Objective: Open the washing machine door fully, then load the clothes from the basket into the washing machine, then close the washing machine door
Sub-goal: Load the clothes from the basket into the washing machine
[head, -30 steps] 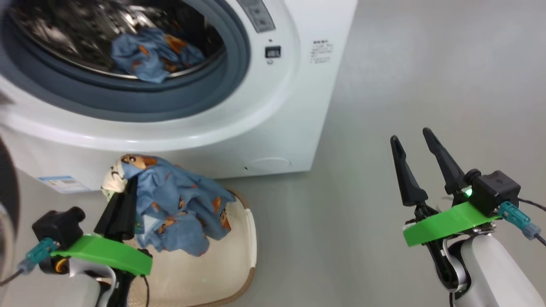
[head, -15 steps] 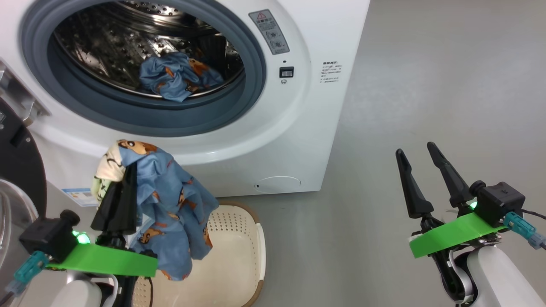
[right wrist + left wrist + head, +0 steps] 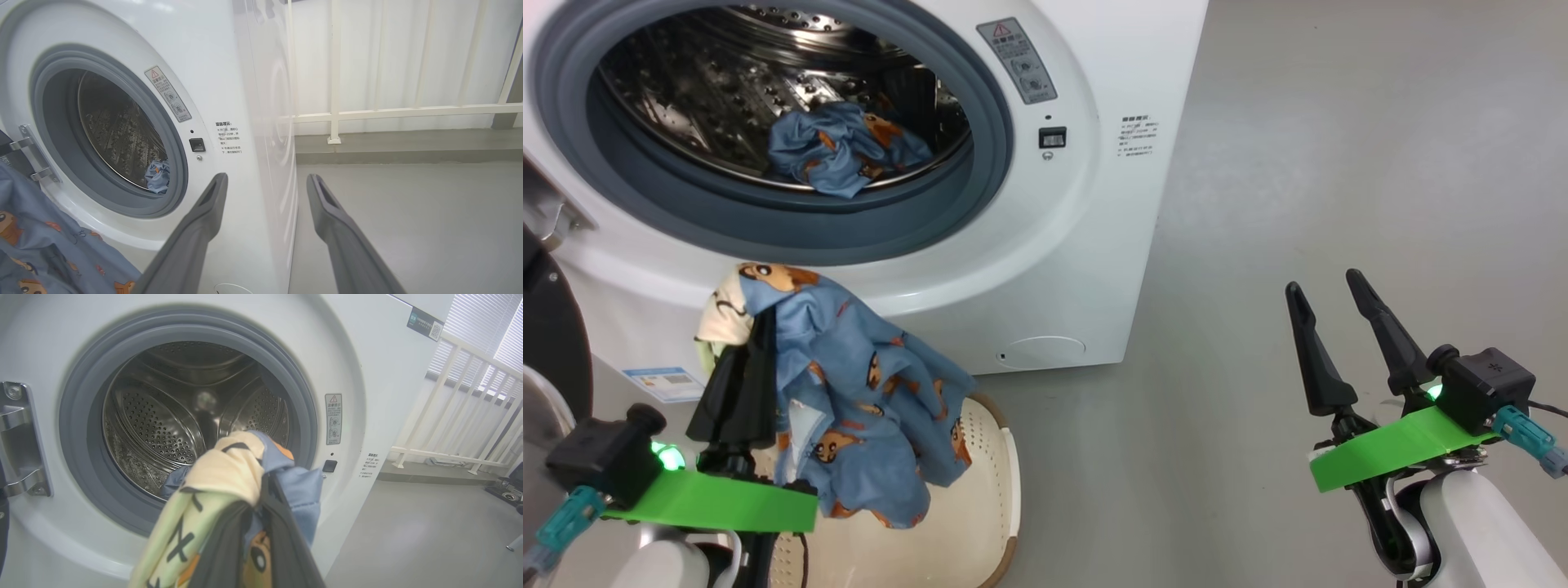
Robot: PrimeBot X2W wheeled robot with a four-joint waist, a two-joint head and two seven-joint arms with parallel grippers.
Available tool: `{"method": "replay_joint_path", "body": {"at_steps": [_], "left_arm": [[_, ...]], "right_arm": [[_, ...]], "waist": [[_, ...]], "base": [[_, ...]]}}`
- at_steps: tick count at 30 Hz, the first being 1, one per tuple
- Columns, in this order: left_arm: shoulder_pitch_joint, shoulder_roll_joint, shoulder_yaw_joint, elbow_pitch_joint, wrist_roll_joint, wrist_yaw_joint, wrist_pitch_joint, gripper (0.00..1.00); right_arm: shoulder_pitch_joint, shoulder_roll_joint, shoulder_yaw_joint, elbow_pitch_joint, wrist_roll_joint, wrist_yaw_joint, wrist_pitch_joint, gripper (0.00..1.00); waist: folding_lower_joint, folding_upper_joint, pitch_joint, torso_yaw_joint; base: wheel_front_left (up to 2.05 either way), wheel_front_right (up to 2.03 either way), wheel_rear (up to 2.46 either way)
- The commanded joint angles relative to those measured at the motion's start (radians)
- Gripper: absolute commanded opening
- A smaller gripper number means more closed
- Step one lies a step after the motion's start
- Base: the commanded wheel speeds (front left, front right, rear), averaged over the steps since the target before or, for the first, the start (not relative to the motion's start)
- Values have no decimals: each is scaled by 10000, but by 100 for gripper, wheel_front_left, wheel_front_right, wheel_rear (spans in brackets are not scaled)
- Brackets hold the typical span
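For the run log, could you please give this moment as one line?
phase: loading | left gripper: shut on clothes over basket | right gripper: open, empty | door: open | drum: garment inside

We read this as a laundry corner in a bare indoor room; home or test space, we cannot tell. A white front-loading washing machine (image 3: 1086, 269) stands on a smooth grey floor (image 3: 1339, 163), with a basket (image 3: 1009, 482) near it. Far right: white railing (image 3: 408, 111), window blinds (image 3: 474, 326).
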Motion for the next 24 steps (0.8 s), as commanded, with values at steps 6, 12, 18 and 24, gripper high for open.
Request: {"method": "replay_joint_path", "body": {"at_steps": [6, 12, 18, 24], "left_arm": [[-236, 228, 480, -417, -29, 69, 3, 0], [-798, 214, 531, -216, -228, -42, 167, 0], [-2306, 362, 516, 1200, -266, -404, 471, 0], [-3885, 440, 485, 3170, -219, -797, 480, 0]], "right_arm": [[-73, -122, 276, -231, -32, 44, -80, 100], [-96, -83, 277, -284, -88, 44, -80, 100], [-279, -10, 324, -361, -204, 44, -80, 100], [-518, 93, 305, -514, -393, 44, -80, 100]], "waist": [[-1, 0, 16, -97], [-1, 0, 251, -161], [-1, 0, 829, -284], [-1, 0, 1565, -657]], "base": [[0, 0, 0], [0, 0, 0], [0, 0, 0], [0, 0, 0]]}}
